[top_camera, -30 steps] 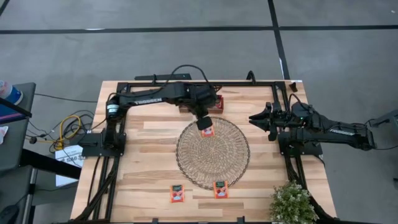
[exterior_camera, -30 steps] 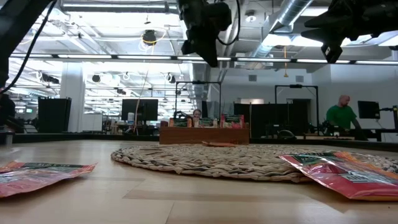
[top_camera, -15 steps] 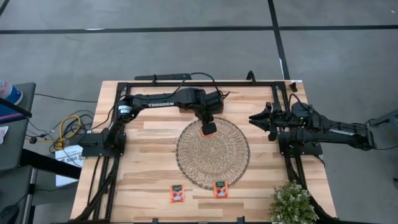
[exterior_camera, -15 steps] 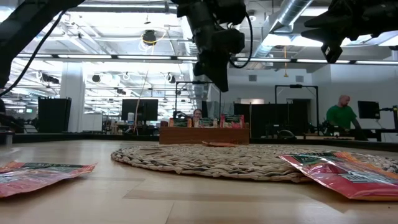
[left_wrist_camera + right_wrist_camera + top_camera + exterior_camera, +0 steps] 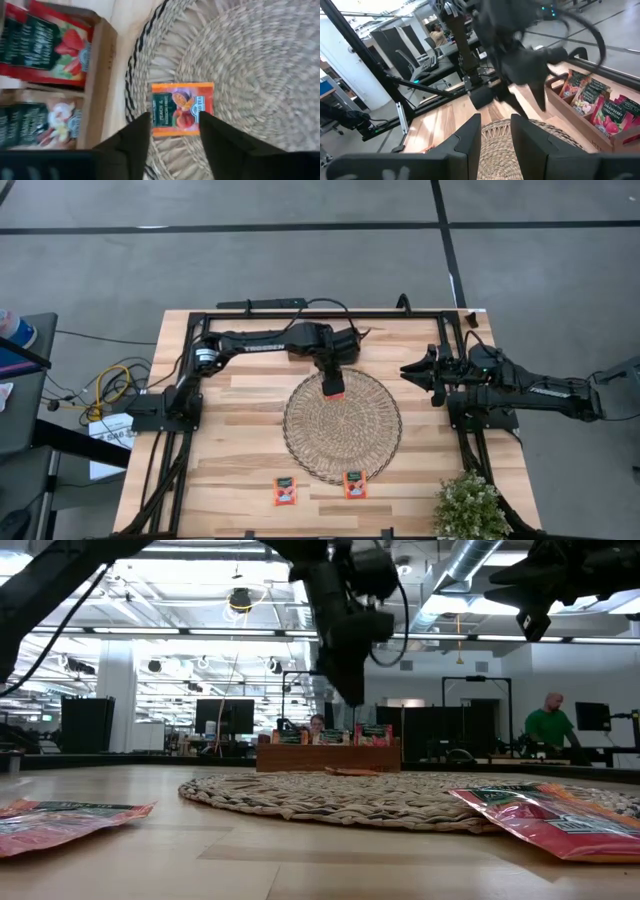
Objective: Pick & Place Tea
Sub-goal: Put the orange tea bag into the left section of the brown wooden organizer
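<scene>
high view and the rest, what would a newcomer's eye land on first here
The big round woven mat at the table's middle, with the left gripper open above an orange tea packet lying near the mat's far edge. Then two more packets at the near side, and the right gripper waiting off the mat.

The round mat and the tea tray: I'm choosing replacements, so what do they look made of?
The round mat looks like woven natural fibre, straw or seagrass, matte: coiled braided rings with a darker strand near the rim. The compartment tray seems to be plain brown wood with an unglossy finish, though cardboard cannot be ruled out.
</scene>
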`<action>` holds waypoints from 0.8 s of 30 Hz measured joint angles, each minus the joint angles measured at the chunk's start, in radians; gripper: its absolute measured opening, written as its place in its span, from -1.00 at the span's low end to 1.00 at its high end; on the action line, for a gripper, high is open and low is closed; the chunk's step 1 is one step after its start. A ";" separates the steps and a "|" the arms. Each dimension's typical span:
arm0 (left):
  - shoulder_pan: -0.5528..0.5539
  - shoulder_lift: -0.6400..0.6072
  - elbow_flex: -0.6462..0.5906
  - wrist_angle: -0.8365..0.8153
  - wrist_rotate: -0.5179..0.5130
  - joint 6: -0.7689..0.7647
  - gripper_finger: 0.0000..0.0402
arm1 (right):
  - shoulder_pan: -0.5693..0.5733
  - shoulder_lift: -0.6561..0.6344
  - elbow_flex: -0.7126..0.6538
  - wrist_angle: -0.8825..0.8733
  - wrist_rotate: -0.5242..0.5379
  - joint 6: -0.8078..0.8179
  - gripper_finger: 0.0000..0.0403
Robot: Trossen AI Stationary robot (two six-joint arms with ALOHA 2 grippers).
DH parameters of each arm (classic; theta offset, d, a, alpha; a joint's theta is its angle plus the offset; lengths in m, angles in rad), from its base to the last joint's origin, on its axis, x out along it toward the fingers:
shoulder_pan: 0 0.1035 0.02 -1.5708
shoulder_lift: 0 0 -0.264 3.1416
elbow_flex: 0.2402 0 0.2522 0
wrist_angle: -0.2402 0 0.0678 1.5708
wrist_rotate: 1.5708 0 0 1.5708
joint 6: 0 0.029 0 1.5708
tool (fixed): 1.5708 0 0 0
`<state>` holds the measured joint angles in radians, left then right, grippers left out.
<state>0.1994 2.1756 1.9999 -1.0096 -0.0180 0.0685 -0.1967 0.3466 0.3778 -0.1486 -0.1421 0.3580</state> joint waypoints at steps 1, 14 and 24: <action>0.003 0.017 0.000 0.001 0.003 0.001 -0.14 | 0.000 0.000 0.000 0.000 0.000 0.000 -0.52; 0.051 0.150 -0.001 0.014 0.043 -0.028 0.13 | 0.000 0.000 0.000 0.000 0.000 0.001 -0.52; 0.064 0.152 -0.001 0.015 0.091 -0.030 0.13 | 0.000 0.000 0.000 0.000 0.000 0.001 -0.52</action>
<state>0.2630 2.3277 1.9987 -0.9942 0.0734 0.0387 -0.1967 0.3466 0.3779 -0.1490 -0.1424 0.3588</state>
